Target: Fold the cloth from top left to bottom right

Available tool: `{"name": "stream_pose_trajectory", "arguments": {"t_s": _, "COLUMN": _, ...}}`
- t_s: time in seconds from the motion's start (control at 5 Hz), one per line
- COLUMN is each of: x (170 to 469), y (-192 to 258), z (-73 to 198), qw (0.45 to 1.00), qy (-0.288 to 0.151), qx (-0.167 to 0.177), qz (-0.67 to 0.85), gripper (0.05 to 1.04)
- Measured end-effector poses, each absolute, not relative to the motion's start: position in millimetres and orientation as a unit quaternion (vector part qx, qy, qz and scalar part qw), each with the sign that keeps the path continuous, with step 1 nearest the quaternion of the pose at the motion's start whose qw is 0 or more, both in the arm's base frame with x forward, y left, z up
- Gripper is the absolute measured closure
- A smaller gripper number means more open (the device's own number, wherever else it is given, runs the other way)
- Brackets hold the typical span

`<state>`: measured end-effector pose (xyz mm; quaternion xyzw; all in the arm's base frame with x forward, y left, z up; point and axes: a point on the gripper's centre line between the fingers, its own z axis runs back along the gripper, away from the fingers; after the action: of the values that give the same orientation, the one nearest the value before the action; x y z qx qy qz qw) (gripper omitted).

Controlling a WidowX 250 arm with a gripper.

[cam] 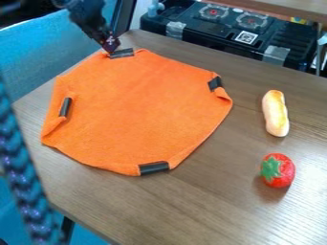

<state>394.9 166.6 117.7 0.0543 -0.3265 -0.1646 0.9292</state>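
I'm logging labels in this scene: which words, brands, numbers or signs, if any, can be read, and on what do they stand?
No words, brands or numbers can be read.
Black box: a square code, with no readable text.
Gripper: pale marks, too small to read.

The robot arm (87,16) in the upper left of the frame is black, with a bulky, rounded part near the top edge and a narrower section below it. Its outline is uneven and angular rather than smooth. The gripper (109,50) is dark too, and just above its tip sits a small dark maroon patch (110,41) with pale marks, too small to make out.
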Motion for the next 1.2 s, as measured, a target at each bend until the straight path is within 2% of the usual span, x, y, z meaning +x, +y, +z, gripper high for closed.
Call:
{"name": "stream_pose_trajectory", "arguments": {"t_s": 0.2, "x": 417.1, "y": 177.8, "z": 109.7, "qw": 0.933, "qy": -0.316, "qx": 0.07, "qz": -0.158, "gripper": 0.083}}
{"name": "stream_pose_trajectory", "arguments": {"t_s": 0.6, "x": 442.5, "y": 183.9, "z": 96.0, "qw": 0.936, "qy": -0.304, "qx": 0.085, "qz": -0.158, "gripper": 0.083}}
{"name": "stream_pose_trajectory", "arguments": {"t_s": 1.2, "x": 469.1, "y": 193.6, "z": 75.5, "qw": 0.943, "qy": -0.283, "qx": 0.108, "qz": -0.14, "gripper": 0.083}}
